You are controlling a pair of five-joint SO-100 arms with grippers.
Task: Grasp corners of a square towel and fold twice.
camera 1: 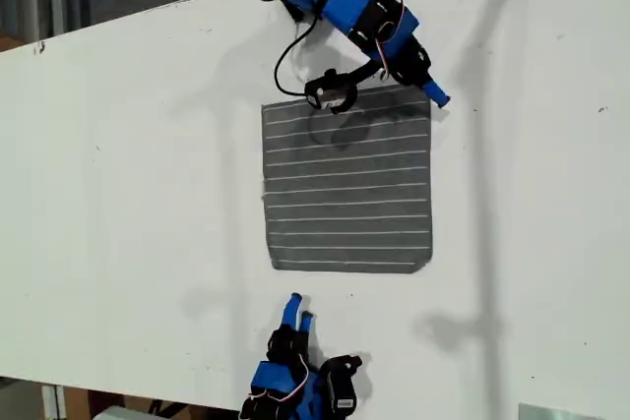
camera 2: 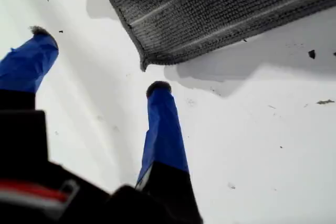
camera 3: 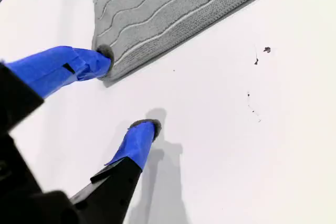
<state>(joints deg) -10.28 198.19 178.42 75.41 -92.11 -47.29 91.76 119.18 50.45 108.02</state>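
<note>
1. White table [camera 1: 138,194] fills the exterior view, with the towel [camera 1: 346,184] lying flat and unfolded near its middle, stripes running across.
2. My first pincer [camera 1: 299,309] sits low in the exterior view, jaws part open and holding nothing, just short of a near corner [camera 2: 143,65] of the towel.
3. My second pincer [camera 1: 433,93] is spread wide at the far corner [camera 3: 101,72] on the exterior view's right. One fingertip [camera 3: 105,53] is just above the cloth edge and the other is just above bare table.
</note>
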